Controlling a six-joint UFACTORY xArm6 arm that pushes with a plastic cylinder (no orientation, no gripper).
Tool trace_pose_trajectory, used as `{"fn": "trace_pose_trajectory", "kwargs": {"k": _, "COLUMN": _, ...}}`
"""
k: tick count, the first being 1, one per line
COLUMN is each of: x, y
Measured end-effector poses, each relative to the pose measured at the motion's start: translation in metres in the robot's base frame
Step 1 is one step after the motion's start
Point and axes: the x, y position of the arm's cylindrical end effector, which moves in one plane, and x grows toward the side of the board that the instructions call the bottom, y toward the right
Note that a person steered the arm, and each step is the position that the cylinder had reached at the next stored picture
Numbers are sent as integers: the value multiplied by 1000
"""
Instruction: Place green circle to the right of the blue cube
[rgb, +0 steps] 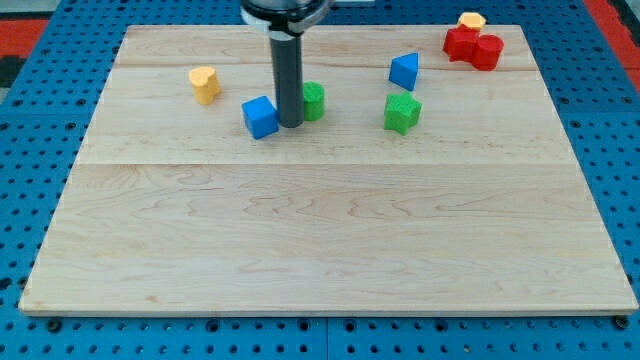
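The blue cube (260, 117) sits on the wooden board (320, 250) left of centre near the view's top. The green circle (314, 101) stands just to its right, partly hidden behind my rod. My tip (291, 125) rests on the board between the two, touching or nearly touching both the cube's right side and the circle's left side.
A yellow heart-shaped block (204, 84) lies left of the cube. A blue triangle block (404, 71) and a green star block (402, 112) sit to the right. A red block (472, 46) and a yellow block (472, 20) are at the top right corner.
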Motion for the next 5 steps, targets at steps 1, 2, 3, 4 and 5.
{"fn": "trace_pose_trajectory", "kwargs": {"k": 1, "x": -1, "y": -13}}
{"fn": "trace_pose_trajectory", "kwargs": {"k": 2, "x": -31, "y": -6}}
{"fn": "trace_pose_trajectory", "kwargs": {"k": 3, "x": -63, "y": -1}}
{"fn": "trace_pose_trajectory", "kwargs": {"k": 4, "x": -63, "y": 13}}
{"fn": "trace_pose_trajectory", "kwargs": {"k": 5, "x": -52, "y": 11}}
